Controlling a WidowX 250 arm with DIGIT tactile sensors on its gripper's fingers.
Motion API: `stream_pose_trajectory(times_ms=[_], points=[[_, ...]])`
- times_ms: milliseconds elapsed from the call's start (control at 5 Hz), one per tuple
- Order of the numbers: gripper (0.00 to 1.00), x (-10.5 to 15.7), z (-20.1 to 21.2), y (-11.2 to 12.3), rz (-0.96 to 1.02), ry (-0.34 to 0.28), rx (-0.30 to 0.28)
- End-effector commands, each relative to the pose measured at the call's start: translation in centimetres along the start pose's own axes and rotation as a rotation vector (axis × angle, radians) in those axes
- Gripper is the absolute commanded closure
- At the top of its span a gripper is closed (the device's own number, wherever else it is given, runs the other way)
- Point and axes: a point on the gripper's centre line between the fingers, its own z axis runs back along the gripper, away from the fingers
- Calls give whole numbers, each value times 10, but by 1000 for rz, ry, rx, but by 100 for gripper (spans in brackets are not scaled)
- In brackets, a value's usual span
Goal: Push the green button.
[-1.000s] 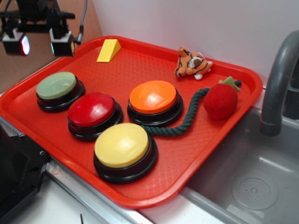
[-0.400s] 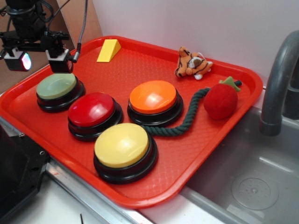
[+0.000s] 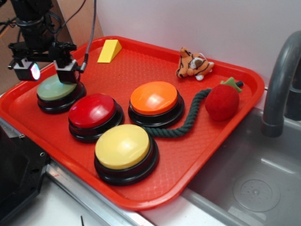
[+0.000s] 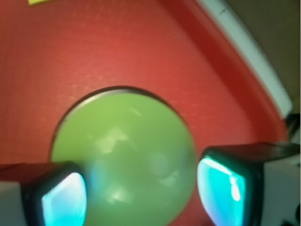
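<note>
Green button (image 3: 54,89) is seen at the far left of the red tray (image 3: 197,155), its pale dome seated on a black base. The gripper (image 3: 50,72) is held directly over it, the arm reaching down from the upper left with cables trailing behind. The 2 fingers are spread wide, 1 at each side of the dome; the right finger (image 3: 67,75) is seen low against the far right edge of the dome, the left finger (image 3: 28,70) beyond its left edge. Whether the dome is actually touched cannot be told. In the wrist view the button (image 4: 124,155) fills the middle of the picture, blurred, with the 2 glowing pads (image 4: 63,200) framing it at the lower left and lower right, and the gripper (image 4: 141,193) centred over the dome's near half.

Just right of the green button a red button (image 3: 91,110) is set, nearly touching it. An orange button (image 3: 154,98) lies further right, and a yellow button (image 3: 122,147) sits nearest. A yellow wedge (image 3: 109,50) rests at the tray's far edge. A toy tiger (image 3: 193,64) lies far right, and a red plush strawberry (image 3: 222,101) with a dark green rope (image 3: 188,122) curls toward the orange button. A grey tap (image 3: 280,84) stands at the right, off the tray.
</note>
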Motion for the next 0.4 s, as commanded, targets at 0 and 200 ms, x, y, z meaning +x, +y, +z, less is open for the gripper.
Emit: stream_pose_trajectory(times_ms=[0,200], points=[[0,-2,-3,13,19,1,-5],[0,-2,4,14,-17,-30,-1]])
